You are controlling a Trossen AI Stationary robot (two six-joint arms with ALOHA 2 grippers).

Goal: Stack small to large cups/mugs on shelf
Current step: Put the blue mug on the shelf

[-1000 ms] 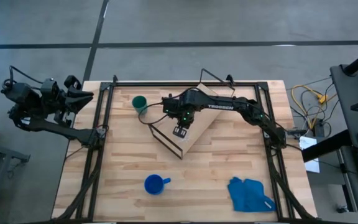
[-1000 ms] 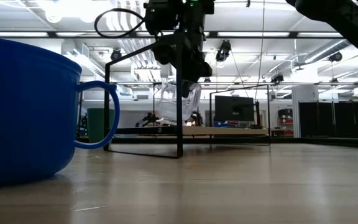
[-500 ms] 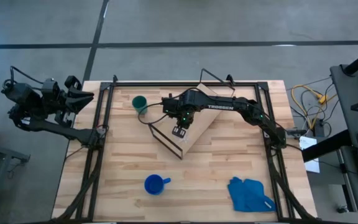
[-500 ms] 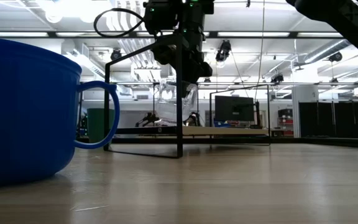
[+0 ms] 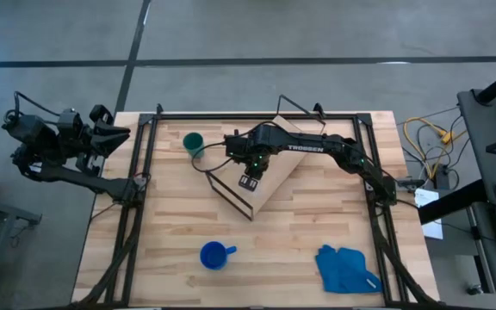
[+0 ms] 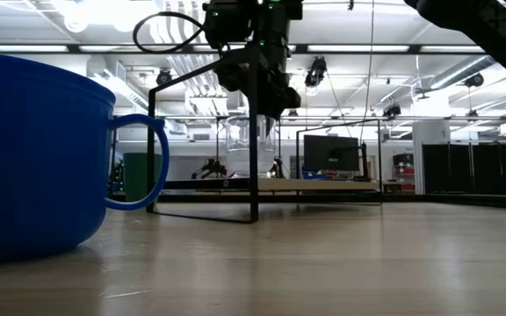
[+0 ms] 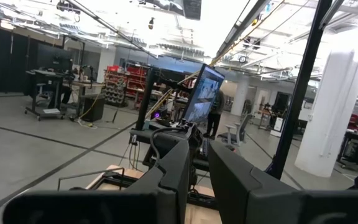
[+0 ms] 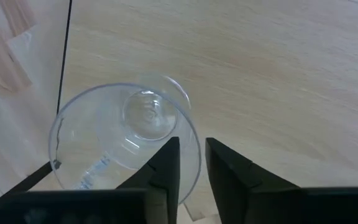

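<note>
Your right gripper (image 5: 250, 179) has let go of the clear glass cup's (image 8: 126, 134) rim, the cup now upright on the shelf (image 5: 269, 176); blue mug (image 5: 215, 255) and green cup (image 5: 193, 141) remain on the table

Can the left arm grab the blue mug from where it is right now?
Probably not right away. The left gripper is parked off the table's far left corner, and the blue mug sits near the front edge. Nothing blocks the way, though.

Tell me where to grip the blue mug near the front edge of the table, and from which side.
Grip the blue mug by its rim wall on the side away from the handle, coming straight down from above. It stands upright with its mouth open upward, and the handle juts toward the blue cloth, so a pincer finger can probably drop inside the opposite wall without fouling it.
</note>
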